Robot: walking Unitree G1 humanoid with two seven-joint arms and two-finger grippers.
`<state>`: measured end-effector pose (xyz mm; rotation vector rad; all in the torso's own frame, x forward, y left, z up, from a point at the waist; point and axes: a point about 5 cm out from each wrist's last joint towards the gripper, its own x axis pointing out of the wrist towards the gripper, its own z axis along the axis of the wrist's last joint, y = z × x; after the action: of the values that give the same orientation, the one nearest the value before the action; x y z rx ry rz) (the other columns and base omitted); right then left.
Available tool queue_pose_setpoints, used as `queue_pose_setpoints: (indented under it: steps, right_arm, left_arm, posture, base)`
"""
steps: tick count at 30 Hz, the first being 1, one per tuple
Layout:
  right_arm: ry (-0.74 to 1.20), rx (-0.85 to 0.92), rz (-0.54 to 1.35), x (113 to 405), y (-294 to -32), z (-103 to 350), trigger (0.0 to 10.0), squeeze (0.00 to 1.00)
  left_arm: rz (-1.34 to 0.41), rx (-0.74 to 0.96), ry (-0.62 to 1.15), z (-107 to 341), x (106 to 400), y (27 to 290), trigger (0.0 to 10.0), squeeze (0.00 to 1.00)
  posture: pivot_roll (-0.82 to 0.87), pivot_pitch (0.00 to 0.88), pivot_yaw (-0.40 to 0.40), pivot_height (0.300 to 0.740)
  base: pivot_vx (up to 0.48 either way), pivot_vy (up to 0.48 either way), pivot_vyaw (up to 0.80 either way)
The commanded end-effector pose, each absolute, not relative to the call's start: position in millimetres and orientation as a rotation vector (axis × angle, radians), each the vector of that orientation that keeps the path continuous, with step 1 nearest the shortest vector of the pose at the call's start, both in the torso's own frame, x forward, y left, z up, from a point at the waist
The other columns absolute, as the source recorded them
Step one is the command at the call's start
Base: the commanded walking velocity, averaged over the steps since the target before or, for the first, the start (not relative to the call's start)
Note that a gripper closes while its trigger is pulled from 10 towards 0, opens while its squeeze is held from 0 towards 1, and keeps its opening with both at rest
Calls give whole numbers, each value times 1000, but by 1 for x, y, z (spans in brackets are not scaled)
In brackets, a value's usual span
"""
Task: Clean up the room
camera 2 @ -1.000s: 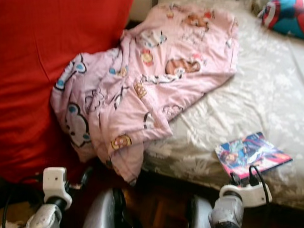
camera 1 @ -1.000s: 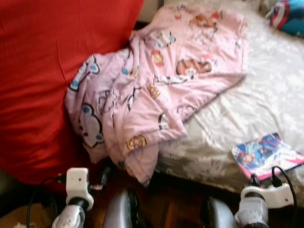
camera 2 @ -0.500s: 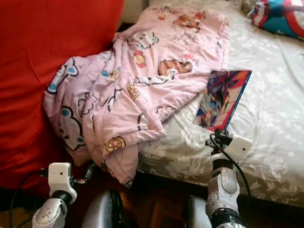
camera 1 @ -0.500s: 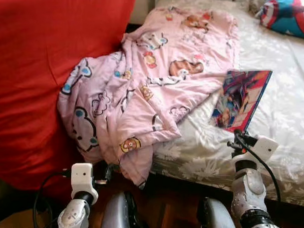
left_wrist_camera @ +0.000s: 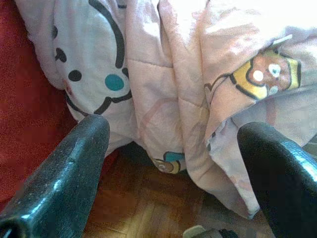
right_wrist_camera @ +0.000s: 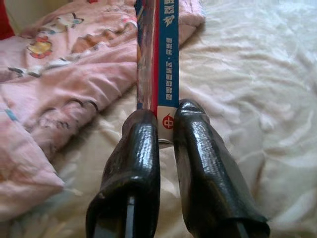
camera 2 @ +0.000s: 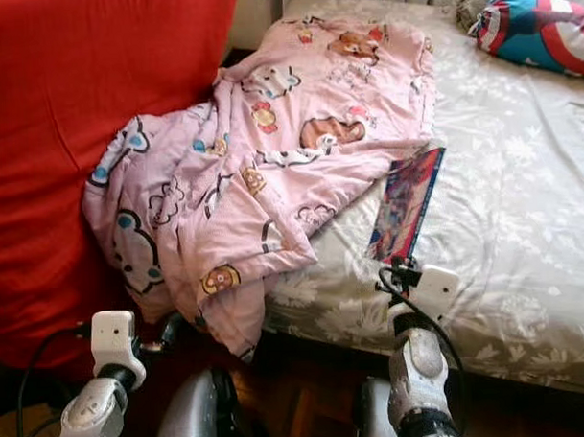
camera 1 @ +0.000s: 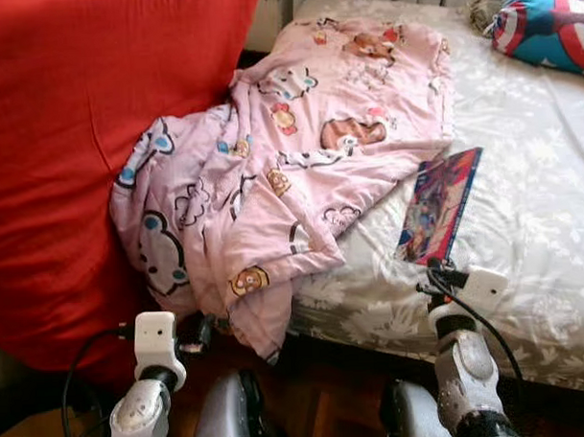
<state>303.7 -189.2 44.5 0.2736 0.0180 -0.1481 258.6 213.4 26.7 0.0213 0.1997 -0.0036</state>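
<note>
Thin, glossy, brightly printed comic book (camera 1: 438, 206) pinched at its lower edge near the blue spine between the fingers of the right gripper (right_wrist_camera: 166, 121), held up on edge above the grey floral bedsheet (camera 1: 551, 219), just beside the hem of the pink cartoon-print quilted blanket (camera 1: 299, 151). Probably light but floppy and slick-covered; likely to sag or slip unless gripped close to the stiffer spine, as here. Soft, rumpled blanket spilling off the mattress edge against a large red fabric cushion (camera 1: 69, 140). Left gripper (left_wrist_camera: 168, 163) low over the wooden parquet floor (left_wrist_camera: 148, 208), fingers spread wide, empty, facing the hanging blanket folds. Blue-and-red shield-patterned pillow (camera 1: 544, 27) at the far corner.
</note>
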Motion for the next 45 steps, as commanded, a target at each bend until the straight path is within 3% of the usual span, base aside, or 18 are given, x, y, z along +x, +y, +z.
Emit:
queue_pose_setpoints:
  steps: [1, 14, 34, 40, 45]
  right_arm:
    - [-19, 257, -127, 309, -187, 53, 10000, 0]
    - [-13, 262, -97, 312, -179, 54, 10000, 0]
    - [42, 253, -73, 316, -161, 50, 10000, 0]
    - [79, 208, -80, 315, -165, 45, 10000, 0]
    - [78, 165, -77, 315, -168, 46, 10000, 0]
  left_arm:
    - [18, 16, 214, 23, 258, 218, 10000, 0]
    - [83, -76, 352, 2, 263, 227, 10000, 0]
    - [180, -183, 656, -35, 250, 221, 10000, 0]
    - [132, -128, 723, -48, 239, 199, 10000, 0]
    - [101, -67, 764, -54, 231, 197, 10000, 0]
  posture:
    - [79, 98, 0, 655]
    - [88, 75, 12, 740]
    - [48, 12, 35, 740]
    - [28, 0, 31, 740]
    - [5, 0, 29, 740]
  base:
    - [0, 0, 0]
    - [0, 0, 0]
    - [0, 0, 0]
    - [0, 0, 0]
    - [0, 0, 0]
